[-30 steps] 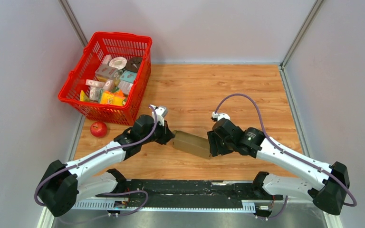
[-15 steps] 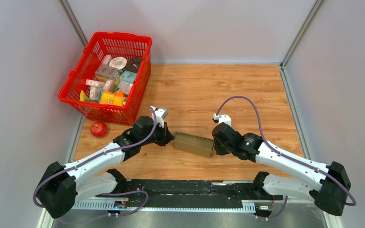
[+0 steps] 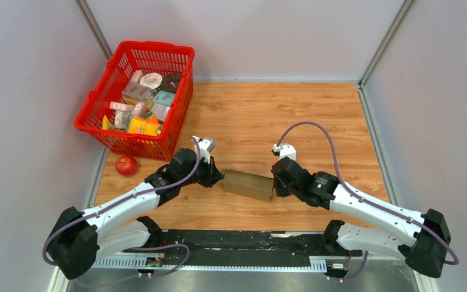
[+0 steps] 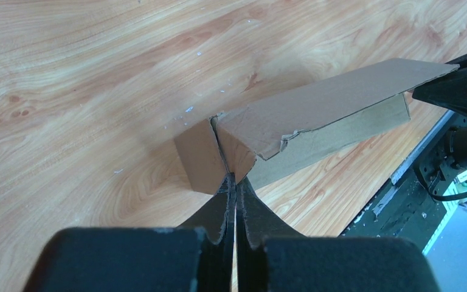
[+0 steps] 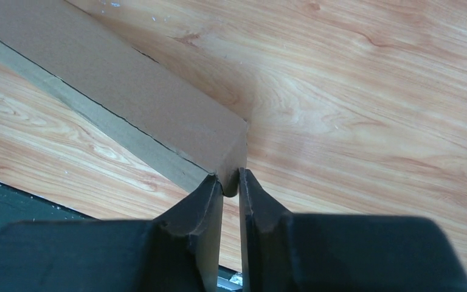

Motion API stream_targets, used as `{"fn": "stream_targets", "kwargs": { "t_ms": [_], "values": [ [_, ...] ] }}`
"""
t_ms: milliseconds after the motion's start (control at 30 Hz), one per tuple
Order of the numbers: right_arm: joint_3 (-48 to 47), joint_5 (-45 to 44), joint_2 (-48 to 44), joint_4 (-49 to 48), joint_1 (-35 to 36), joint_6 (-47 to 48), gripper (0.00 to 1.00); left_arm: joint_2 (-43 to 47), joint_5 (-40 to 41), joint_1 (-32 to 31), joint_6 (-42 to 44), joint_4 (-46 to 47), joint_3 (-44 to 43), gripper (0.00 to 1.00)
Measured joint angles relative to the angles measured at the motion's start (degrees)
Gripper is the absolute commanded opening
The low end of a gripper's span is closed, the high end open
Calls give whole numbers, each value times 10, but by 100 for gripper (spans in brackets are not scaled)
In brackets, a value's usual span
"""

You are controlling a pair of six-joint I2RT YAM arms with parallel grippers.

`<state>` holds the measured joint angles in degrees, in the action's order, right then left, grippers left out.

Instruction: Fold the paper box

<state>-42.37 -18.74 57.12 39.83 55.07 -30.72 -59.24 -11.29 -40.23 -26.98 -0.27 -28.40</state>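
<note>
The wooden tabletop (image 3: 280,109) is the biggest thing, with grey walls around it. Two white and black arms reach in from the near edge, the left arm (image 3: 127,204) from the left and the right arm (image 3: 371,207) from the right. They point at each other.

A red basket (image 3: 137,145) sits at the far left corner. It is full of small bright packs (image 3: 141,125).

The paper box (image 3: 247,184) is in the near middle of the tabletop, right between the two arms. It is plain brown, long and low, and it lies a bit slanted. From the left wrist view its top flap sticks out a little over the side wall, and the edge of that flap looks a bit torn. From these views it is hard to tell if the box rests flat on the wood.

A red apple (image 3: 126,165) lies near the left edge, just beside the near corner of the basket and well apart from the box.

The left fingers (image 4: 230,198) are pressed tight together. Their tips touch the left end of the box where two end flaps meet. It is not clear if a thin bit of card is pinched between them.

The right fingers (image 5: 211,196) are closing on the corner at the right end of the box, one finger on each side of the card
</note>
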Motion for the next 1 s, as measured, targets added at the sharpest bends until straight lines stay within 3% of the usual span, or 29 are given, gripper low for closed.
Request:
{"fn": "stream_targets", "kwargs": {
  "t_ms": [133, 1000],
  "values": [
    [-3, -3, 12, -4, 0, 1, 0, 0, 0, -2, 0, 0, 0, 0],
    [-62, 67, 13, 66, -13, -216, 0, -13, 24, -11, -4, 27, 7, 0]
  ]
}}
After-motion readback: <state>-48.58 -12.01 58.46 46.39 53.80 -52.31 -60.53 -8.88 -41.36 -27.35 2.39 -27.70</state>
